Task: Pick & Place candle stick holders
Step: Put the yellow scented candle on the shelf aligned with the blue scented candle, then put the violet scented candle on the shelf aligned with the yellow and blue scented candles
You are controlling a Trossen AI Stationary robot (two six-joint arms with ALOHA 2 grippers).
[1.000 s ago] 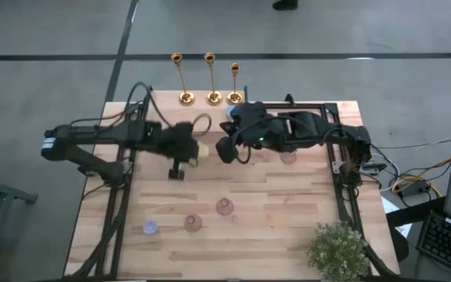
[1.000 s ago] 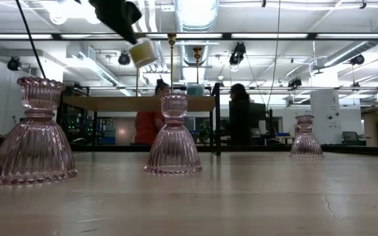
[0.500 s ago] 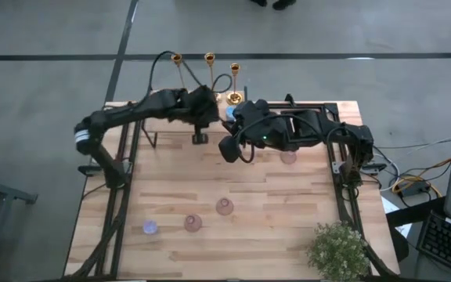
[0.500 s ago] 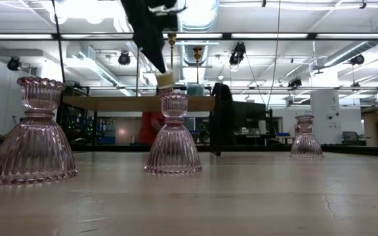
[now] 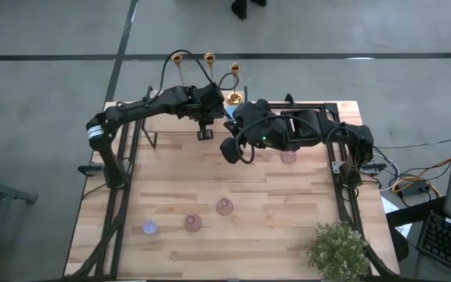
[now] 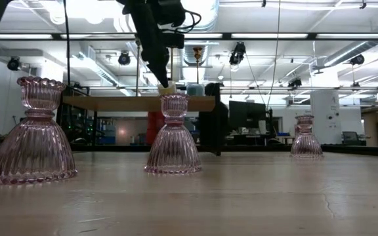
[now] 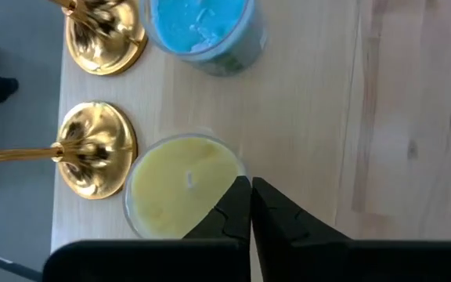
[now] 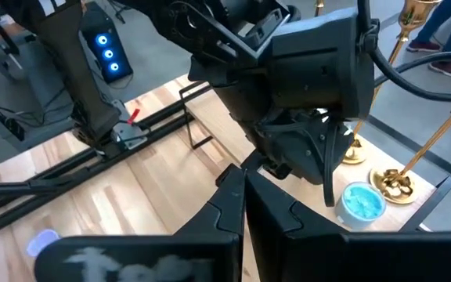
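High view, worktop (image 5: 272, 211): a pale wooden surface seen from straight above, with both dark arms reaching over its far half.
Left arm: stretches from the left side toward the far edge; its left end effector (image 7: 250, 205) has its fingers pressed together, pinching the rim of a yellow candle (image 7: 180, 185).
Right arm: folded over the far right part of the worktop; the right end effector (image 8: 245, 196) has its fingers together and grips nothing, hovering just beside the left arm's wrist.
Potted plant (image 5: 339, 251): green, at the near right corner.
Candle stick holders (image 5: 209, 70): three shiny gold ones with thin stems and round bases, standing in a row at the far edge, partly hidden by the left arm. In the left wrist view, one gold base lies just beside the yellow candle.
Pink glass holders (image 6: 173, 134): three ribbed, bell-shaped pieces standing upright on the worktop, well apart from the gold ones.
Blue candle (image 7: 202, 27): in a round glass, near the yellow candle and a gold base.
Purple candle (image 5: 149, 227): small, near the front left.
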